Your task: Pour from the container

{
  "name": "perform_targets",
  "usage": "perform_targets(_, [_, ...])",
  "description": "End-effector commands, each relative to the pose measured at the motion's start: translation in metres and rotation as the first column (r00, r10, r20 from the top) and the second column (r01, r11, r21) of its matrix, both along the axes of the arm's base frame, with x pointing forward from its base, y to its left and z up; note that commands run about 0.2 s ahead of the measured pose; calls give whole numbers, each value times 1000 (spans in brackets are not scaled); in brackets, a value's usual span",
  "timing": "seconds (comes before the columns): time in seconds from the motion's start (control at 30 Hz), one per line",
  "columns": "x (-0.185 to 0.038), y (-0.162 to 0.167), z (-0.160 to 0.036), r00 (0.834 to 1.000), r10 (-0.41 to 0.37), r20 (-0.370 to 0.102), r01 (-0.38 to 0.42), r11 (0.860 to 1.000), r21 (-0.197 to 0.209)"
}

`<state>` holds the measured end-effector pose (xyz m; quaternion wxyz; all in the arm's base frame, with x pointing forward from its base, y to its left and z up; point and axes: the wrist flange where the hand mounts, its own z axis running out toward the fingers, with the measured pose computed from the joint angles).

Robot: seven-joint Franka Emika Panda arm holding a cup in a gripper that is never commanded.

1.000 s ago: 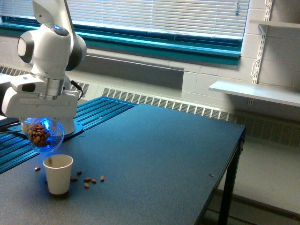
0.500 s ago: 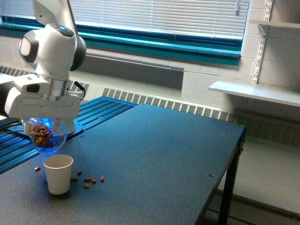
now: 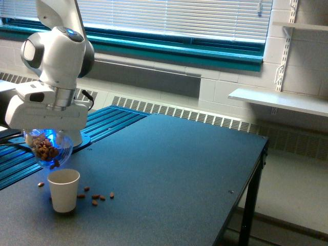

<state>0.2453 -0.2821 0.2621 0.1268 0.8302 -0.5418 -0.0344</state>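
Note:
The container (image 3: 49, 148) is a clear rounded cup full of brown nuts, lit blue from above. It hangs at the exterior view's left, just above a white paper cup (image 3: 63, 190) that stands on the dark table (image 3: 169, 174). My gripper (image 3: 48, 134) is shut on the container; its fingers are mostly hidden under the white hand. The container looks tilted, with a nut or two at its lower edge right over the paper cup's mouth.
Several loose nuts (image 3: 95, 197) lie on the table around the paper cup. The arm's base sits on a blue slatted surface (image 3: 110, 119) behind. The table's edge (image 3: 259, 159) drops off at the exterior view's right, near a wall shelf (image 3: 279, 100).
The container rose slightly over the paper cup and tipped further; nuts have shifted toward its lower edge, one now at the lip above the cup.

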Motion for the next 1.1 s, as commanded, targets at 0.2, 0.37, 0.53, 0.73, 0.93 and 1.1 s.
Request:
perform_targets(0.2, [11, 0, -2, 1000, 18, -18, -18, 1000, 2])
perform_targets(0.37, [13, -1, -3, 999, 21, -25, -21, 1000, 3])
perform_targets(0.53, [15, -1, -2, 999, 26, -29, -26, 1000, 1])
perform_targets(0.73, [17, -1, -2, 999, 35, -36, -35, 999, 0])
perform_targets(0.93, [17, 0, -4, 998, 41, -48, -41, 999, 3])
perform_targets(1.1, [17, 2, -5, 998, 46, -52, -45, 999, 5])
